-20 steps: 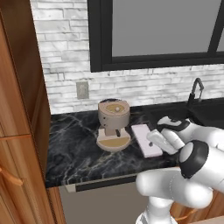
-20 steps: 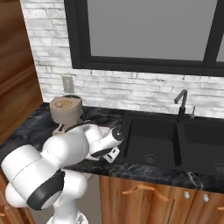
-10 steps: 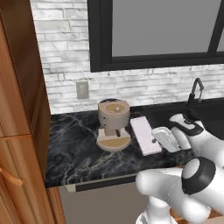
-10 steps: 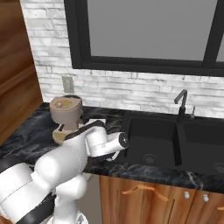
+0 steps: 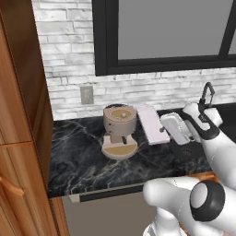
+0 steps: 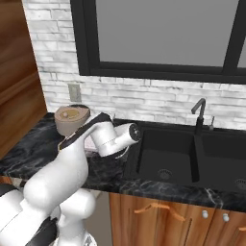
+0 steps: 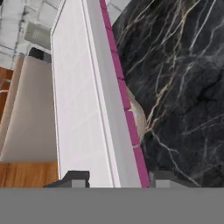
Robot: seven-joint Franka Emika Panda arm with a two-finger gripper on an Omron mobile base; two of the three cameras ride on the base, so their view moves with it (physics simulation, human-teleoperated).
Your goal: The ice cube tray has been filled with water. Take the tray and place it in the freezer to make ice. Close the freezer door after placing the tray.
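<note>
One ice cube tray [image 5: 152,123], a thin flat pale pinkish-white rectangular slab with a slightly raised rim, sits raised off the black marble tabletop [image 5: 87,152], tilted, just beside the coffee machine [image 5: 120,130]; its long axis runs from the pincer [image 5: 169,131] up and away toward the white brick wall [image 5: 69,69]. In the hand view the tray [image 7: 87,100] stretches lengthwise away from the two dark fingertips [image 7: 74,178], which sit one on each side of its near short end, so the pincer [image 7: 116,179] is closed narrow on the tray; a magenta strip shows along one long edge. One coffee machine is present, round and tan, with a disc-shaped base. One white arm [image 6: 81,153] with a smooth glossy shell reaches across the tabletop [image 6: 29,149]. One black double sink [image 6: 192,153] with one black faucet [image 6: 199,115] lies to the right. Brown wooden cabinets [image 5: 18,138] with a visible grain stand at the left
</note>
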